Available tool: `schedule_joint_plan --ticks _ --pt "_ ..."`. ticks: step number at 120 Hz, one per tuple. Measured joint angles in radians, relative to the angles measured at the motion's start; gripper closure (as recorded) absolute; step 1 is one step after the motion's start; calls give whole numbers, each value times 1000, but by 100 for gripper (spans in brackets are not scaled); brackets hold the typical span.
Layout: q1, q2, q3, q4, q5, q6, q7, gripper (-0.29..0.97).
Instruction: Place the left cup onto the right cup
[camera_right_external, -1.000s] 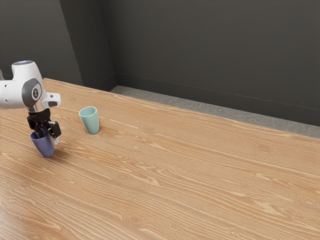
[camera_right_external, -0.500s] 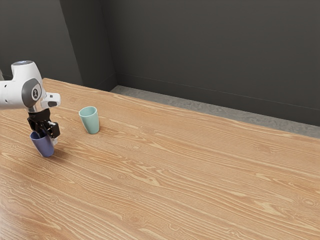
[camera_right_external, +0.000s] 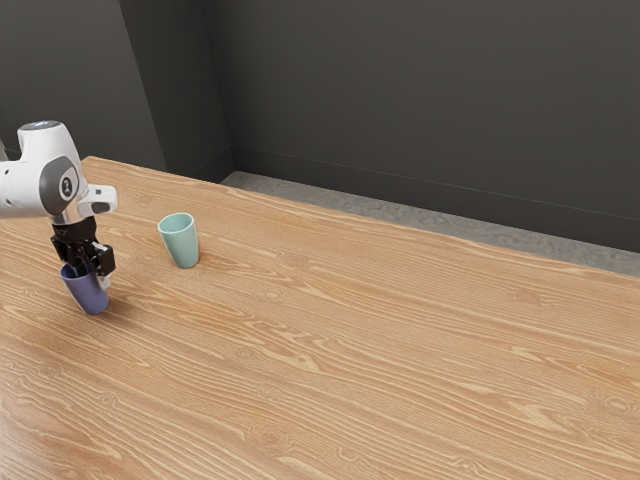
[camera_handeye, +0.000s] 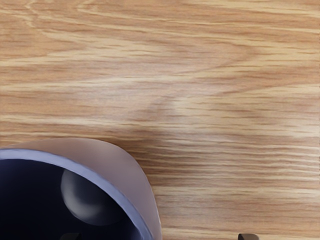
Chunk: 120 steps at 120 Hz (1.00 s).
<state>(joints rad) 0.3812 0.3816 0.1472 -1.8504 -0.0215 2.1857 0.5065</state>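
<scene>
My gripper (camera_right_external: 84, 270) is at the rim of the dark blue cup (camera_right_external: 87, 294), with the fingers apart on either side of its wall. The blue cup sits to the exterior view's left of the teal cup (camera_right_external: 180, 240), a little nearer the camera and clear of it, mouth upward. I cannot tell whether its base touches the worktop (camera_right_external: 350, 330). The teal cup stands upright on the wood. Under my hand, the blue cup's rim (camera_handeye: 107, 170) curves against the wood grain (camera_handeye: 200, 75).

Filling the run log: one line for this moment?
phase: grasp | jaws: at blue cup rim, apart | teal cup: upright, apart
</scene>
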Motion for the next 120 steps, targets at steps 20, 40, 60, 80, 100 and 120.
schedule_joint_plan --ticks 20,40,60,80,100,120 --pt "-1 1 -1 1 0 0 0 37" --pt "-2 1 0 2 0 0 1 43" --pt "-2 1 0 2 1 0 1 49" --pt "-2 2 0 0 0 0 0 53" --pt "-1 3 0 0 0 0 0 58" --pt "-1 4 0 -1 0 7 0 61"
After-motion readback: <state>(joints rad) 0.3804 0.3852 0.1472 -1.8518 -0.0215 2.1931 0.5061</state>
